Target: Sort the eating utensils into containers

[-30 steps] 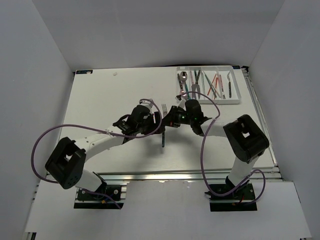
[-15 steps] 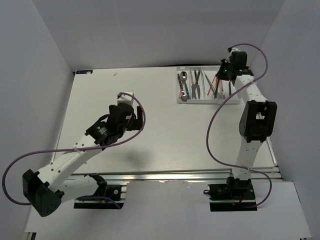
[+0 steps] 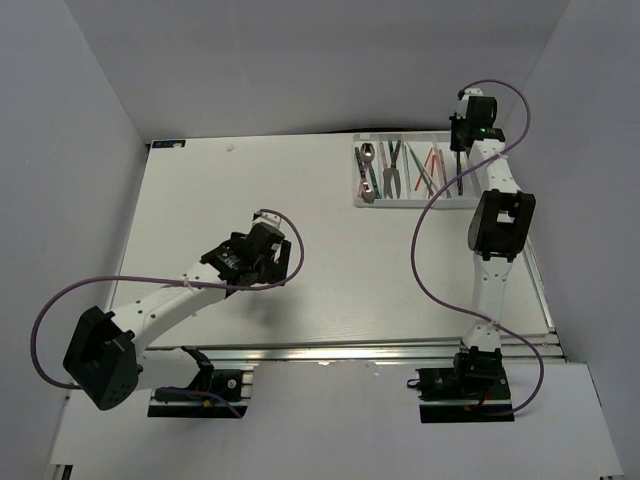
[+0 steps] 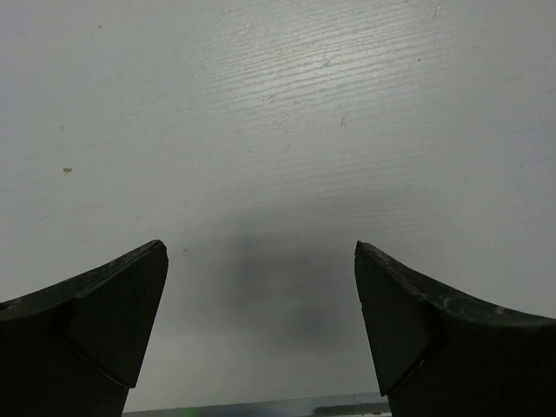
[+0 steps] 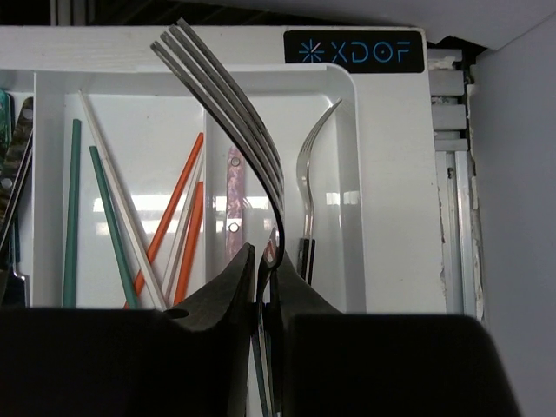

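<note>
we log the right gripper [image 5: 265, 261] clenched on a fork [image 5: 233, 111] above the tray [image 5: 387, 174]. left gripper [image 4: 261, 295] released, over the table [image 4: 278, 104].

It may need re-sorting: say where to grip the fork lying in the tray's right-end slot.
Grip the fork at its slim neck, just below the head, coming straight down and closing across it. It lies lengthwise in the slot, and the tray walls likely block any side approach.
</note>
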You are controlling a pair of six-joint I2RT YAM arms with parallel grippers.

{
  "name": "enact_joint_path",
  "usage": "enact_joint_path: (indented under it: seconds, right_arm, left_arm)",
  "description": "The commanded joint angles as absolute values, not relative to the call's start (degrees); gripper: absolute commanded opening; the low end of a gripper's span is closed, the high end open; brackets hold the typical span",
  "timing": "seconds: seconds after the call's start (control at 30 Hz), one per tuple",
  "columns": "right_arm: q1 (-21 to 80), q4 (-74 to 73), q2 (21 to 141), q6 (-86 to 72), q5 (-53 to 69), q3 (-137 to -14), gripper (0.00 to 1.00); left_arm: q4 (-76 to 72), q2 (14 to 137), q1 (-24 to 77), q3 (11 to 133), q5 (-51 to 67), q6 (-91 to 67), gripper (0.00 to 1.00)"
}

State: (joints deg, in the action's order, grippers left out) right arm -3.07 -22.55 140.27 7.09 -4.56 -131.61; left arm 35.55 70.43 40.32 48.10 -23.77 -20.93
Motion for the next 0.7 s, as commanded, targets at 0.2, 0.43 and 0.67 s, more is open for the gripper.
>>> enact_joint_path:
  seconds: [0.2,0.43,0.67]
  right_arm:
    - [-5.2,-19.0,136.7,5.0,-3.0,-127.5,0.40]
    - [-5.4,-20.8,131.8,5.1,-3.3,-128.5,0.89]
    - [-4.9,-23.0,115.3,-2.9,2.7,-119.2,0.89]
  left_arm:
    - [34.6,68.6,40.4,48.3,-23.3,-20.6,0.98]
    - [35.1,67.9,40.4,48.7,-24.4,-20.7,0.98]
    - [36.2,66.6,33.7,52.6,-31.1,-25.3,0.98]
